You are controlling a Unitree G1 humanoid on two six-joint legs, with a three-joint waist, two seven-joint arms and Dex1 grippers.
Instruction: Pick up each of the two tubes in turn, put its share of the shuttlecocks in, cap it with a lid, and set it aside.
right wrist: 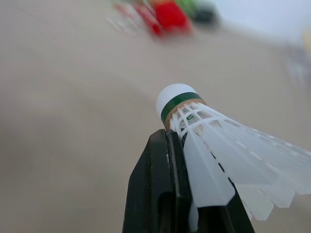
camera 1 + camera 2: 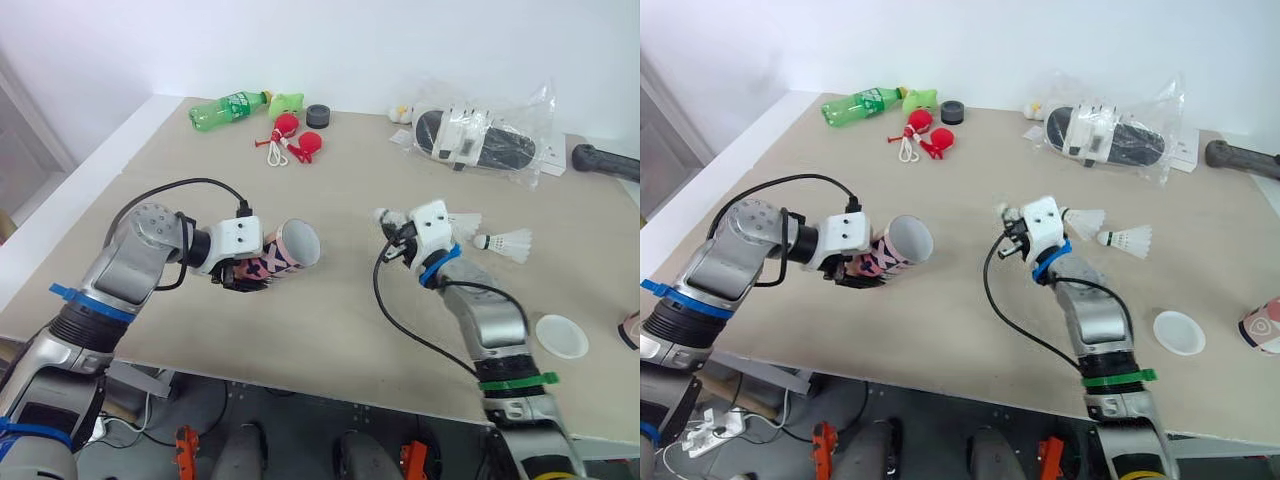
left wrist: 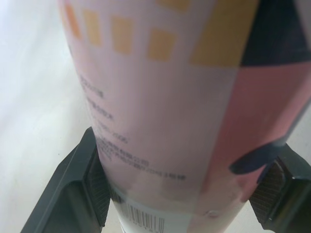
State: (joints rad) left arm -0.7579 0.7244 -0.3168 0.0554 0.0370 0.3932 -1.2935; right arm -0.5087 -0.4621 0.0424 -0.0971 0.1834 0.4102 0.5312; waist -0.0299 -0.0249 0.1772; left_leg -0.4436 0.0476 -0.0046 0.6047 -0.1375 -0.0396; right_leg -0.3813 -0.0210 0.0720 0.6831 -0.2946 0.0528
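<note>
Left wrist view showed the tube (image 3: 170, 97) clamped across its body between the two ribbed black fingers (image 3: 92, 189) of the left gripper (image 2: 240, 277), close to the barcoded end. The tube was held at a slant above the table (image 2: 330, 330), its open mouth turned toward the robot's right. It looked like light, glossy card: stiff enough to hold its shape, but likely to dent under a hard squeeze and to slip in a loose one. A firm grip low on the body, clear of the mouth, suited it.

To the right of the tube, and apart from its mouth, the right gripper (image 2: 398, 240) held a shuttlecock (image 1: 194, 145) with the cork leading. This was almost weightless, with thin feathers that would crease easily, so the safest hold was near the cork and the green band. One black finger (image 1: 158, 194) pressed against the skirt just below that band; the other was hidden behind the feathers, so the jaws were probably closed on the skirt.

Two more shuttlecocks (image 2: 505, 243) lay on the table farther right of the tube, and a white lid (image 2: 561, 336) beyond them.
</note>
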